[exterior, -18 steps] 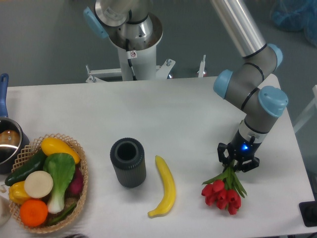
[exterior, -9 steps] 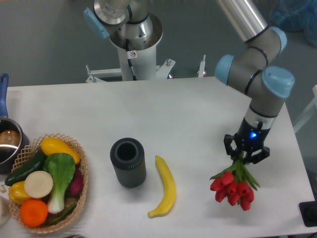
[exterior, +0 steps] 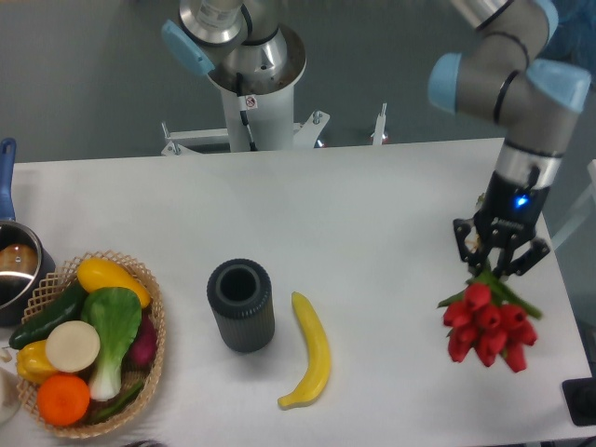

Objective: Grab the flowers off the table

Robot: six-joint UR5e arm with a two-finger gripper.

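Overhead view of my workspace, read left to right. At the far left edge of the table (exterior: 307, 200), a dark pot (exterior: 13, 270) with a blue handle is partly cut off by the frame. Just beside it sits a woven basket (exterior: 156, 321) filled with produce: a yellow pepper (exterior: 110, 277) at the top, a dark green cucumber (exterior: 48, 314) on its left, a leafy bok choy (exterior: 114, 328) in the middle, a pale round item (exterior: 73, 345) in front of the leaves, and an orange (exterior: 63, 399) at the near end. A dark purple piece shows at the basket's right side; I cannot tell what it is. To the right of the basket stands a dark grey ribbed cylinder (exterior: 241, 304), upright, its open mouth facing up. Just beside it lies a banana (exterior: 312, 353), lengthwise toward the near edge, apart from the cylinder. My base column (exterior: 253, 70) rises behind the far edge of the table. At the right, my arm (exterior: 526, 112) descends from the upper corner, a blue light glowing on the wrist. My tool (exterior: 498, 267) points downward, its fingers closed around the green stems of the flowers (exterior: 486, 323). The red tulip heads hang below the tool, over the right end of the table near its right edge; whether they touch the surface cannot be told. A dark object (exterior: 579, 402) is cut off at the lower right corner.
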